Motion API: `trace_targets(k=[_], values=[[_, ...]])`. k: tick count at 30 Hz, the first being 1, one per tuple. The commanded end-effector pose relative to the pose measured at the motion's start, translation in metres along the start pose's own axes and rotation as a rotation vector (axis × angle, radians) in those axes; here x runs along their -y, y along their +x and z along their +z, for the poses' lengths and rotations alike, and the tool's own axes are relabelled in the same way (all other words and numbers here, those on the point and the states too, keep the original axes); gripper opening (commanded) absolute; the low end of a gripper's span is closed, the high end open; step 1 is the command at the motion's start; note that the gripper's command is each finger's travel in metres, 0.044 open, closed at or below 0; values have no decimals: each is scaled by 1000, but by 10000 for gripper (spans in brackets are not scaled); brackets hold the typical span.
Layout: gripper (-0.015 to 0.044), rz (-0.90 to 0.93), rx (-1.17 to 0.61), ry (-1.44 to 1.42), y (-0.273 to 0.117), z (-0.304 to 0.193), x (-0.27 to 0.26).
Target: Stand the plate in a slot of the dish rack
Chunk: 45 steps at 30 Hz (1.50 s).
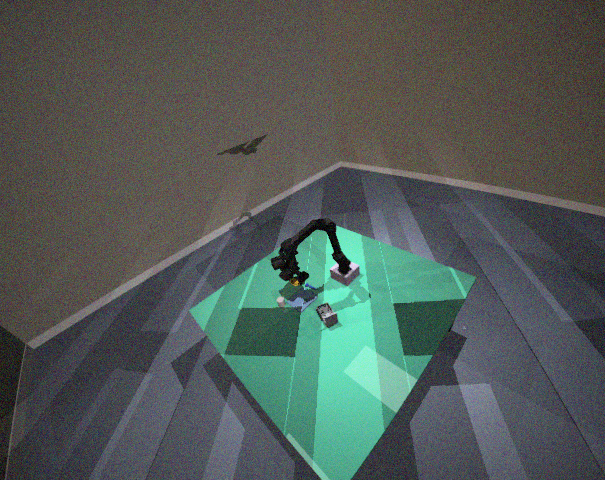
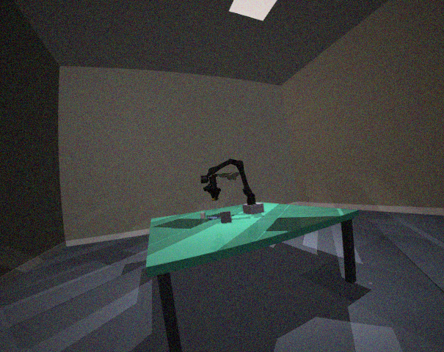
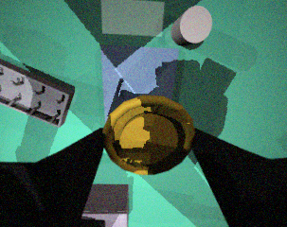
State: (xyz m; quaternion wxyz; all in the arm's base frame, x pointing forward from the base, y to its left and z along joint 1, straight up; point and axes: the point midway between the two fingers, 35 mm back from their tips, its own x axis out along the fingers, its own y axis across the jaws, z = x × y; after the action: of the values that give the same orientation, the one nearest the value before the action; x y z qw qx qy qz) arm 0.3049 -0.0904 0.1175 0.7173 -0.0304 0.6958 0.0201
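The yellow round plate (image 1: 295, 282) (image 2: 213, 199) (image 3: 154, 134) is held roughly flat, face toward the wrist camera, well above the table. My gripper (image 1: 295, 280) (image 2: 213, 197) (image 3: 148, 132) is shut on it, with a black finger at each side of its rim in the wrist view. The grey dish rack (image 1: 326, 314) (image 2: 225, 217) (image 3: 29, 93) stands on the table, off to the left in the wrist view. Its upright pegs show and no plate stands among them. The plate is not over the rack.
A pale blue mat (image 1: 304, 304) (image 3: 138, 61) lies on the green table (image 1: 338, 382) (image 2: 191, 242) below the gripper. A pinkish cylinder (image 1: 280, 301) (image 2: 202, 215) (image 3: 196, 25) stands beside the mat. A small blue item (image 1: 309, 286) lies near the mat. The arm's base sits on a pinkish block (image 1: 345, 275) (image 2: 253, 208).
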Motion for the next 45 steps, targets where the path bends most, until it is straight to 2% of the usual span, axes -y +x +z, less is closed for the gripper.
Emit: trace_targets(k=[1,9,45], values=[[0,-1,-1,4,-16,0,0],[0,-2,-4,-50,-30,-1,-3],[0,5,-1,-1294,-32,-20,-64]])
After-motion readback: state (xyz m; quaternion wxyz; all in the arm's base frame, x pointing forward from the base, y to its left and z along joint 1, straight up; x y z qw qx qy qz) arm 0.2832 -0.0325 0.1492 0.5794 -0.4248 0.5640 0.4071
